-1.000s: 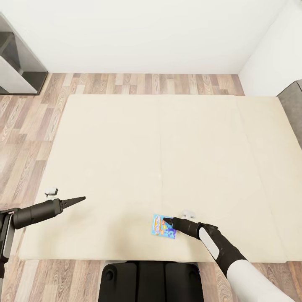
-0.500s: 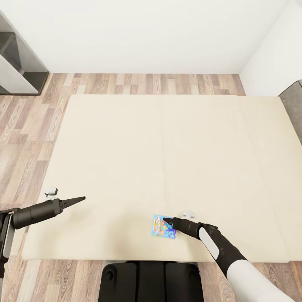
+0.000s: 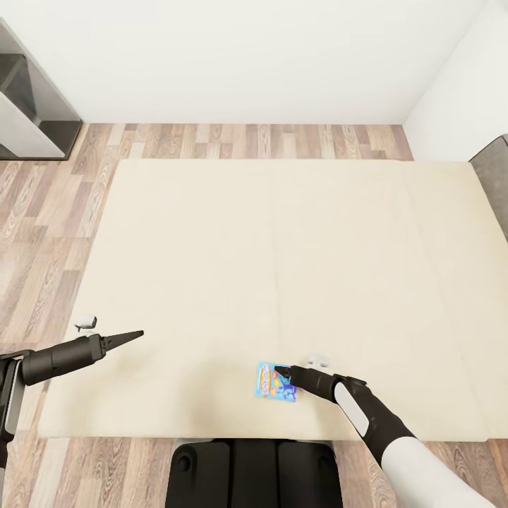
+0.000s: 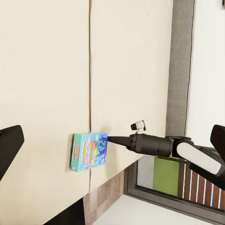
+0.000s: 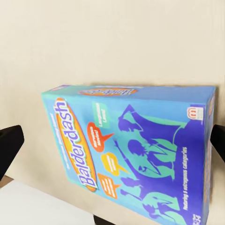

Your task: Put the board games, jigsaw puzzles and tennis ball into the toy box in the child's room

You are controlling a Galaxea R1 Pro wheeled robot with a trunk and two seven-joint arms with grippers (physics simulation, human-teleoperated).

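A small blue board game [image 3: 274,382], printed "Balderdash", lies flat on the bed [image 3: 268,247] near its front edge. My right gripper [image 3: 281,370] is at the box's far right corner. In the right wrist view the box [image 5: 136,150] lies between two dark fingers [image 5: 10,143] that stand wide apart, so this gripper is open and not clamped on it. My left gripper [image 3: 134,334] hovers over the bed's front left part, open and holding nothing. The left wrist view looks across the cover to the box [image 4: 88,151] and the right gripper [image 4: 112,138] touching its edge.
A grey shelf unit [image 3: 32,106] stands at the back left on the wood-plank floor [image 3: 49,212]. The grey headboard [image 3: 494,176] is at the right edge. My dark base [image 3: 254,473] is against the bed's front edge. White walls close off the back and right.
The head view has shifted very slightly. Both arms and the blue box are where they were.
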